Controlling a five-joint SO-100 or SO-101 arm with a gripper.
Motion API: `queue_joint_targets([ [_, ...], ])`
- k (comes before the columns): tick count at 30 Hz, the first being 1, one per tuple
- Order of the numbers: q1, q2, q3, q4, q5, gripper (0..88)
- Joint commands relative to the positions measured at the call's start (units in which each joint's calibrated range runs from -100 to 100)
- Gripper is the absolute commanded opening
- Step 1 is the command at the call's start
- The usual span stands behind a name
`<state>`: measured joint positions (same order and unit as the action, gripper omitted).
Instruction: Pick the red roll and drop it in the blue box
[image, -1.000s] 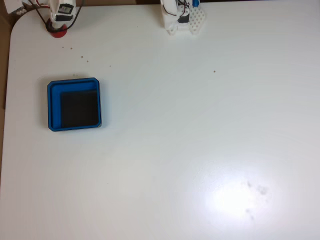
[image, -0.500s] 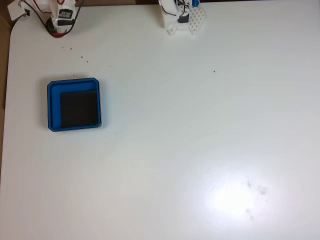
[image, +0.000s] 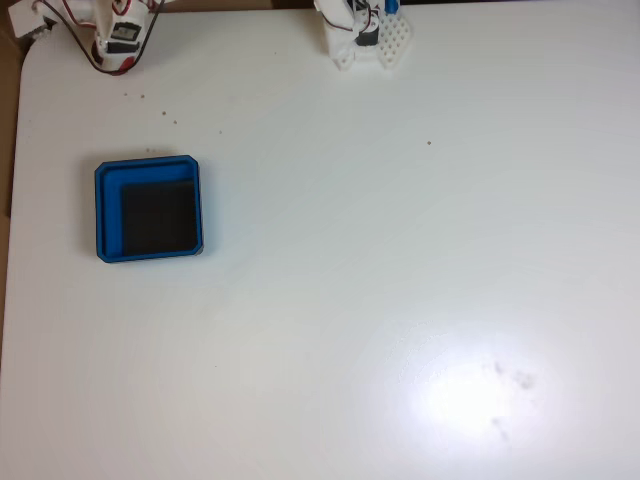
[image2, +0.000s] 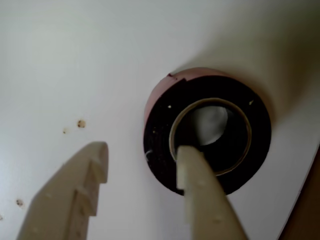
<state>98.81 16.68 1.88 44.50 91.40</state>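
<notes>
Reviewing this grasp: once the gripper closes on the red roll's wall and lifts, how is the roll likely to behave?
The red roll lies flat on the table, so it probably won't roll now; on edge it might. Wound tape should be stiff, unlikely to crush. With one finger at its hole and the other outside, the gripper pinches one wall, so the roll may hang tilted.

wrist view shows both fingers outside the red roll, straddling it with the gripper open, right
Not quite. In the wrist view one of the fingers reaches into the central hole of the red roll, while the other sits outside its wall on the left. So the open gripper straddles one side of the ring, not the whole roll.
</notes>
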Motion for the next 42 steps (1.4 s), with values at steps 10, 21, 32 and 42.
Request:
queue_joint_targets([
  [10, 1.2, 1.5, -3.4, -1.4, 0.4, 12.9],
  [21, 1.2, 3.8, -3.6, -1.5, -0.1, 17.8],
  [32, 1.2, 5.6, -3.6, -1.5, 0.3, 20.2],
  [42, 1.2, 6.6, -3.6, -1.5, 0.3, 20.2],
])
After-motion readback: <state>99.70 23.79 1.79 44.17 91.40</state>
